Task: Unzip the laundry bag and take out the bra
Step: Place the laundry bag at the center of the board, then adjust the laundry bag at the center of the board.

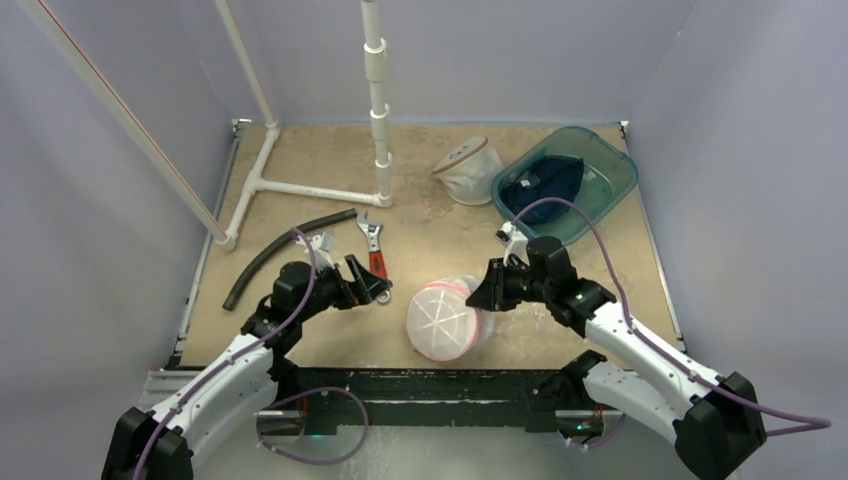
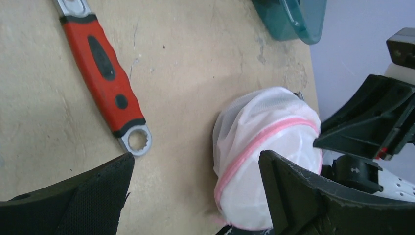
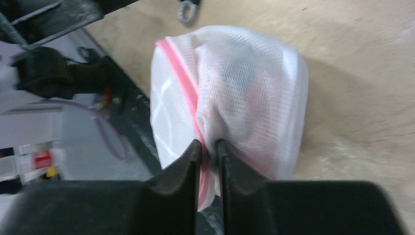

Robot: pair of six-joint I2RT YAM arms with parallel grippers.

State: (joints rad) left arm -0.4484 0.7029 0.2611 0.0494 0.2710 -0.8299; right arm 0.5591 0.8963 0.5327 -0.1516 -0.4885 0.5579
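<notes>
Laundry bag [image 1: 445,320]: white fine mesh, domed shape, pink zip band [image 3: 180,78] round rim. Lies on its side on tan table [image 1: 420,230] nr front edge, btwn both grippers. R gripper [image 3: 209,144]: jaws nearly closed, pinching mesh + pink band. L gripper [image 2: 195,161]: jaws wide apart, holding nothing, just beside bag. Red-handled wrench [image 2: 105,68], steel ring end, nearby. Contents: faint pinkish shape thru mesh, can't ID.
</notes>
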